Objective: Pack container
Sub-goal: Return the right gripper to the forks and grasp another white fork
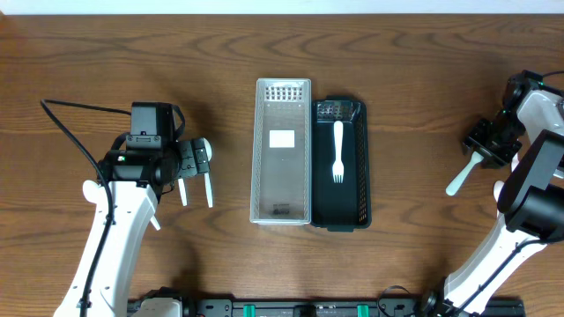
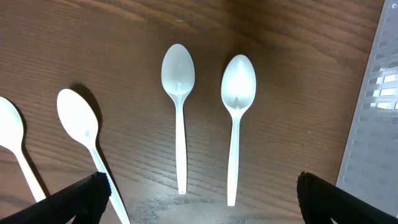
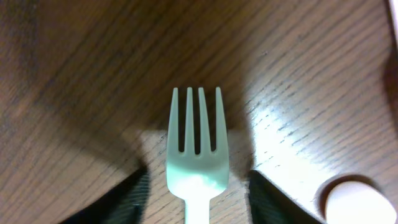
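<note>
A clear plastic tray point(image 1: 282, 198) and a black tray point(image 1: 352, 189) lie side by side at mid-table. One white fork point(image 1: 337, 151) lies in the black tray. My left gripper point(image 1: 189, 165) is wide open and empty over several white spoons point(image 1: 208, 189). In the left wrist view the gripper point(image 2: 199, 208) has two spoons point(image 2: 178, 93) point(image 2: 238, 93) between its fingers. My right gripper point(image 1: 483, 151) is at the far right. In the right wrist view its fingers point(image 3: 198, 196) sit either side of a white fork point(image 3: 197, 158) with gaps, not touching it. That fork also shows overhead point(image 1: 458, 179).
Two more spoons point(image 2: 81, 124) point(image 2: 9, 137) lie left of the left gripper. The clear tray's wall point(image 2: 379, 93) is just right of it. A rounded white object point(image 3: 356, 200) lies partly in view right of the right gripper.
</note>
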{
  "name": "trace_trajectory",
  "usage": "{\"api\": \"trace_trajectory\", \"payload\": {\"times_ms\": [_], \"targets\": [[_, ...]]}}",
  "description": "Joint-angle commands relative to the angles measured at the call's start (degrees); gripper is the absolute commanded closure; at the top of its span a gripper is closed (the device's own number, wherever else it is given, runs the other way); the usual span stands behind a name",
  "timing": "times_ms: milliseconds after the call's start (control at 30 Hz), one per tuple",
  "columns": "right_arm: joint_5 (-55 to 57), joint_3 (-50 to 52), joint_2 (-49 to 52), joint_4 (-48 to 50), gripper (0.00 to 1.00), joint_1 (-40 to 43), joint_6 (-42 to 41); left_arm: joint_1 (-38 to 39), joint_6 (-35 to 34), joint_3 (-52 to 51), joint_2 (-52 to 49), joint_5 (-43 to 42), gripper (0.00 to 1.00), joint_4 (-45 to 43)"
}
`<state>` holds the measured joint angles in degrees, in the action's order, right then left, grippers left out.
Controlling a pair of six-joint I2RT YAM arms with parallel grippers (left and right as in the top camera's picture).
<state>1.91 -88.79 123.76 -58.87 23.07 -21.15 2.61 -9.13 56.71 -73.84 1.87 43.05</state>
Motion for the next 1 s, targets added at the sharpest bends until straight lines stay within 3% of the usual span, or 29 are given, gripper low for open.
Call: {"api": "trace_trajectory", "payload": {"times_ms": [0,400,600,800,967], "targets": [[1.2,0.5,2.6,-0.2,0.57,0.1,0.3,-0.3,0.5,1.0,-0.2,0.1,0.02,0.0],[1.3,0.5,2.6,0.8,0.76,0.1,4.0,-0.3,0.5,1.0,-0.2,0.1,0.02,0.0],[1.3,0.5,2.1,1.0,0.98,-0.3,5.0,-0.3,0.5,1.0,-0.2,0.1,0.02,0.0],[1.3,0.5,-4.3,0.8,0.99,-4.8,6.7,-0.3,0.5,1.0,-0.2,0.1,0.02,0.0],[-0.8,0.4,-16.0,-0.1,0.99,-13.4,8.4,-0.3,0.5,1.0,-0.2,0.1,0.02,0.0]]}}
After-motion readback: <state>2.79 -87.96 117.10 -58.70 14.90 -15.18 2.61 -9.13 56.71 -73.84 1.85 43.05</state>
